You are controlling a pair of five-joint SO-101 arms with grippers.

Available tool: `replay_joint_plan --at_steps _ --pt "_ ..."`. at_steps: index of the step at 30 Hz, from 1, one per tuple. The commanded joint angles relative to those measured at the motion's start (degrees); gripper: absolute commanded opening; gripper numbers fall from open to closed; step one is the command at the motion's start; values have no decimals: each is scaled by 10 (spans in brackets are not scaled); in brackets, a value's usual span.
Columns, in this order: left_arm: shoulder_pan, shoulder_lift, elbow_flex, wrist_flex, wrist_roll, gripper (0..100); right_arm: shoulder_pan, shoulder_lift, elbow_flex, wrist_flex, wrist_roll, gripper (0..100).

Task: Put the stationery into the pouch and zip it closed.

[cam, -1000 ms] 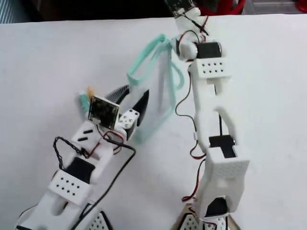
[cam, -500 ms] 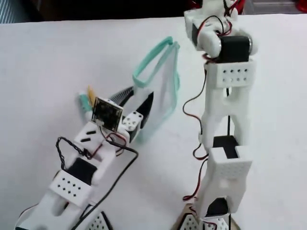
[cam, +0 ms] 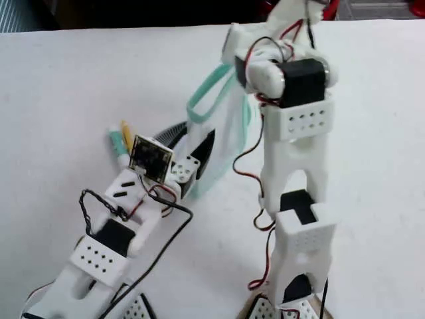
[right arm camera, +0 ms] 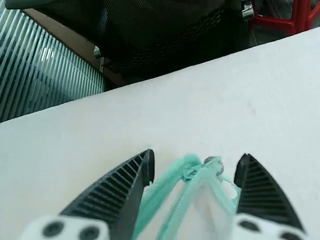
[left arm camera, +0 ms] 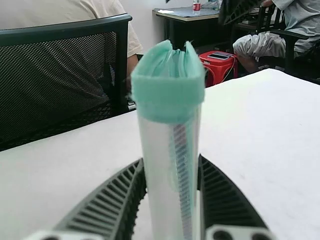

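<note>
Pouch (left arm camera: 167, 100) stands clamped in left end effector (left arm camera: 170, 164); right end effector (right arm camera: 197, 156) gapes around its top.

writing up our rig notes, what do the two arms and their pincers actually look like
The left arm and right arm are white plastic shells around black motors, with grids of small holes. Thin red and black cables run along both; the left arm also carries a thicker black cable. The left pincer and right pincer have black, ribbed, tapering fingers on white bases.
</note>
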Motion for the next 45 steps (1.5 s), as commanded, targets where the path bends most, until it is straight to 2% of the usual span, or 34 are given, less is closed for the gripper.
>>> replay_joint_plan --at_steps 1,7,15,20,28,31,34,45 --pt "7 5 -3 9 3 161 -21 -78 78 2 -5 255" --pt "11 5 7 8 -28 160 -52 -146 175 -26 -10 256" --pt "11 5 7 8 -30 161 -60 -104 176 -81 -11 258" --pt "7 5 7 8 -31 161 -58 -75 176 -64 -11 258" --pt "10 5 7 8 -33 161 21 -74 154 -58 -5 258" --pt "11 5 7 8 -33 161 7 -57 158 -55 0 258" --pt "9 5 7 8 -33 161 -17 -25 154 -44 54 255" --pt "7 5 7 7 -33 161 -29 -9 153 -60 39 252"
